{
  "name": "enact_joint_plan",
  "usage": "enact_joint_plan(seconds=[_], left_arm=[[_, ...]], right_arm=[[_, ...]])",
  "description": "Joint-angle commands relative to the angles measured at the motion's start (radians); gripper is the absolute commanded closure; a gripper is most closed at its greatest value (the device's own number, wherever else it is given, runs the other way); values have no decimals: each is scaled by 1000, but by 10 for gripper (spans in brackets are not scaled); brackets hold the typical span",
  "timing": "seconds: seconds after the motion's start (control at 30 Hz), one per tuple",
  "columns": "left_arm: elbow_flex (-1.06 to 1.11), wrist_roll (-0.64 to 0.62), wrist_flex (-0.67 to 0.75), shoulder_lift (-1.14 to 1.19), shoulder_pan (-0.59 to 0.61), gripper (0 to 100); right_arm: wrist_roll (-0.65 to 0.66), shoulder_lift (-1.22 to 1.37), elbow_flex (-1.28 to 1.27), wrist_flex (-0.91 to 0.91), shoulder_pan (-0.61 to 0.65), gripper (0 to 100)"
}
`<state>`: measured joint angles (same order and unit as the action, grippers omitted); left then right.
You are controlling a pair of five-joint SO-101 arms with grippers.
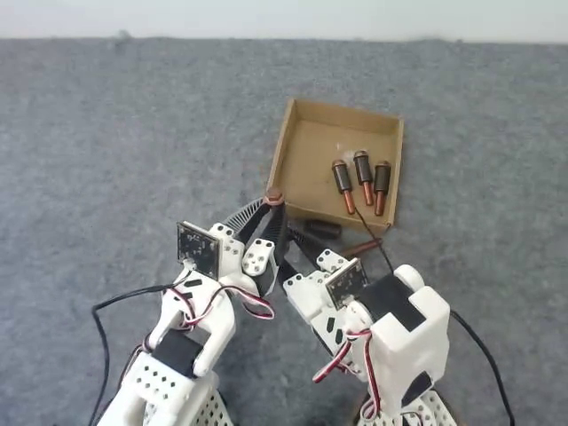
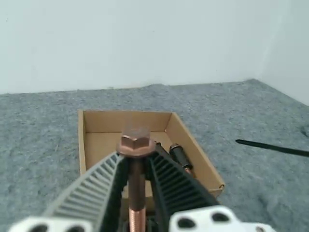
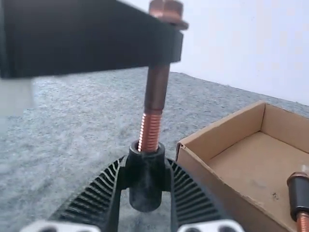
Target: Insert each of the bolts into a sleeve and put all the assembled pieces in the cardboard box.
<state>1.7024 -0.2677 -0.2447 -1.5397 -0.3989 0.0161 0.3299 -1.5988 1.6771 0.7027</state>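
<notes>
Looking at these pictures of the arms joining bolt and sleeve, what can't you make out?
Right wrist view: how deep the bolt sits in the sleeve that the right gripper holds; the sleeve's wall hides the tip.
Left wrist view: part of the floor of the cardboard box; the left gripper and the bolt cover it.
Right wrist view: an assembled piece in the box, cut off by the edge.

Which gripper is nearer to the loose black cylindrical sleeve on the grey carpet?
Right. The right gripper is lower, just beside the loose black sleeve; the left gripper is above it, farther away.
</notes>
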Motion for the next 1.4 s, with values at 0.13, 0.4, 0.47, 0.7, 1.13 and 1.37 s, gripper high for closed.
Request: enact_joint_plan(seconds=[0.13,0.4,0.47,0.7,1.13,1.37], left_arm=[[-10,-8,-26,-20,-3,989],[-10,0,-169,-26,-2,989],[-10,2,-181,-28,-2,989],[-10,9,-230,-21,-3,989],[-10,64,-244,-20,-2,989],[-10,66,-279,-20,-2,989]], right_arm=[[52,-16,-9,25,1,992],[48,-16,-8,31,-25,992],[48,-16,-6,33,-27,992],[46,-18,-9,62,-28,992],[-120,-202,-64,-10,-99,992],[-152,-332,-81,-154,-102,992]])
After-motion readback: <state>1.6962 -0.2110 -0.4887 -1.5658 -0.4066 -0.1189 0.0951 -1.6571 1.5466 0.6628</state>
